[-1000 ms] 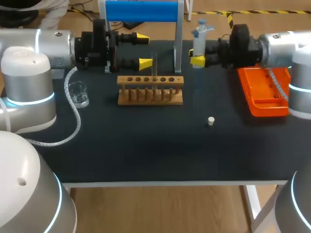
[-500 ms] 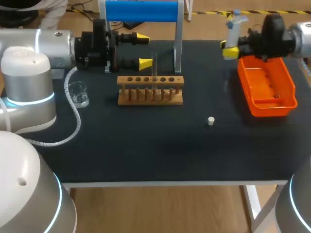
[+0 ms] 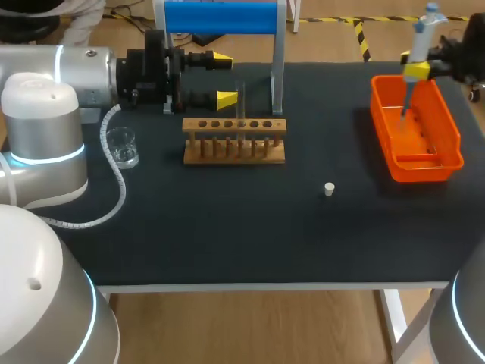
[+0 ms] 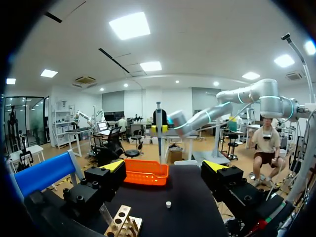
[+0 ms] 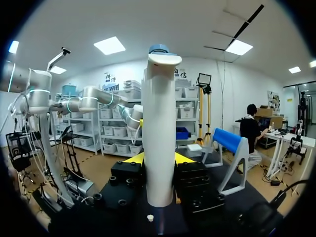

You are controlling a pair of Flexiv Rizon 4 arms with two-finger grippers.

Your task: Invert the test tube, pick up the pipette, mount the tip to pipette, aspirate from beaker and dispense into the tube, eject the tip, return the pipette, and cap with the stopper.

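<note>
Currently, right fingers (image 3: 414,70) clamp the pipette (image 3: 424,30) above the orange tray (image 3: 417,168); left fingers (image 3: 226,99) stand open, empty.

The head camera sits high behind the near edge and looks steeply down on the whole table (image 3: 227,243) from well back. The left wrist camera is low and faces level across the tabletop towards the orange tray (image 4: 145,174) on the far side. The right wrist camera faces the opposite way, with the pipette (image 5: 159,143) so close that it blocks the middle. The white stopper (image 3: 329,189) shows in all three views, though the speck in the right wrist view is only probably the same one.
</note>
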